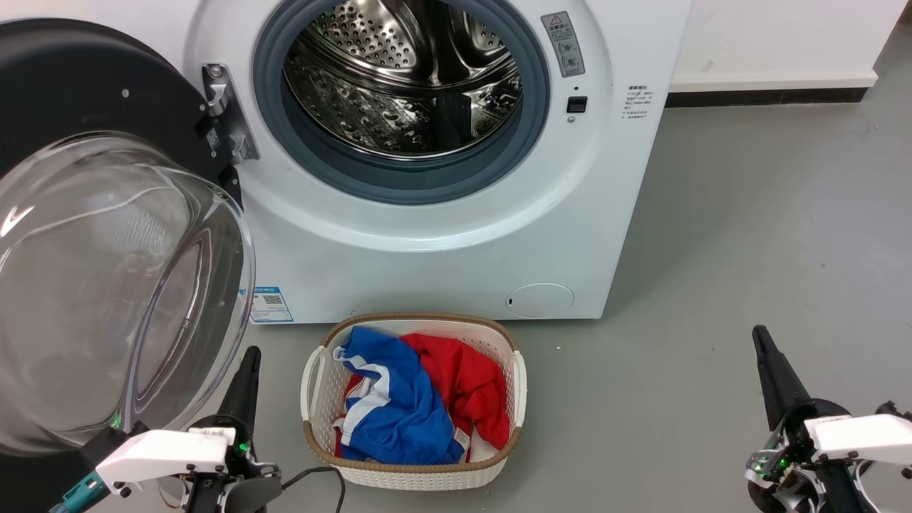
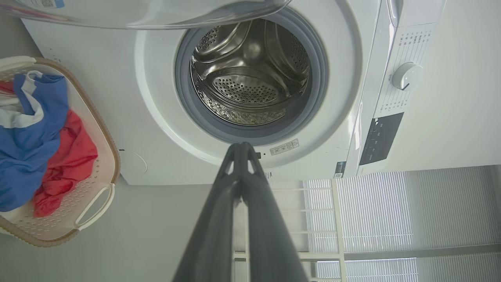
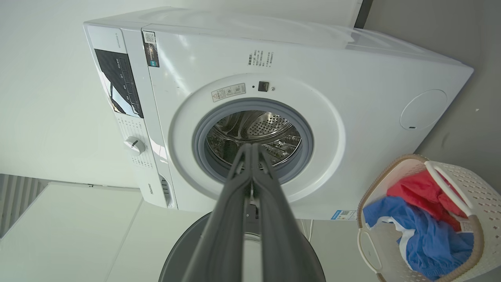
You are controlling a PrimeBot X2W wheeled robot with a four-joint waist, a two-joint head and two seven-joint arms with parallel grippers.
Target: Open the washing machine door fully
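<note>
I see the washing machine door (image 1: pixel 107 271) swung wide, left of the drum opening (image 1: pixel 402 78). My left pincer (image 1: pixel 251 356) and right pincer (image 1: pixel 761 338) are both pressed together and empty. The left one sits just beside the door's glass, so a careless lift could knock it shutward.

The washing machine (image 1: pixel 442 249) is white, and the washing machine door (image 1: pixel 85 78) is glossy black around clear glass. A grey rubber ring (image 1: pixel 399 182) frames the silvery steel drum (image 1: pixel 399 92), which is dotted with holes. The perforated cream basket (image 1: pixel 322 406) has a brown rim and holds a blue cloth with white stripes (image 1: pixel 399 413) and a red cloth (image 1: pixel 463 385).
</note>
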